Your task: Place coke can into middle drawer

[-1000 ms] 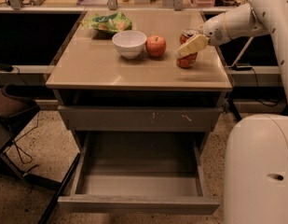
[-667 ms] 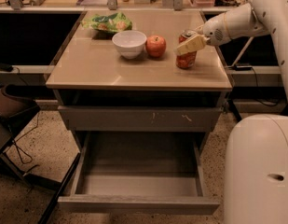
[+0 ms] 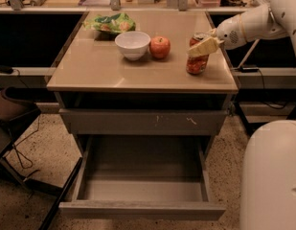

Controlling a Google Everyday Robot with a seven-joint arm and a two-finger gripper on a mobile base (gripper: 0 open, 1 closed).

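The coke can [image 3: 197, 61], orange-red with a silver top, stands on the right side of the tan counter [image 3: 99, 66], right of the red apple [image 3: 160, 47]. My gripper [image 3: 203, 46] reaches in from the right and is shut on the can's upper part, with one pale finger [image 3: 201, 47] lying across its front. The can's base looks to be on or just above the counter. The middle drawer [image 3: 142, 188] is pulled out low in front of the cabinet, and its grey inside holds nothing.
A white bowl [image 3: 132, 44] sits left of the apple, with a green chip bag [image 3: 111, 23] behind it. A closed scuffed drawer front [image 3: 142, 121] is above the open drawer. A dark chair [image 3: 8, 123] stands at the left. My white base [image 3: 272, 176] is at the right.
The gripper and the can have shifted slightly to the right together. The apple, the bowl and the drawer have not moved.
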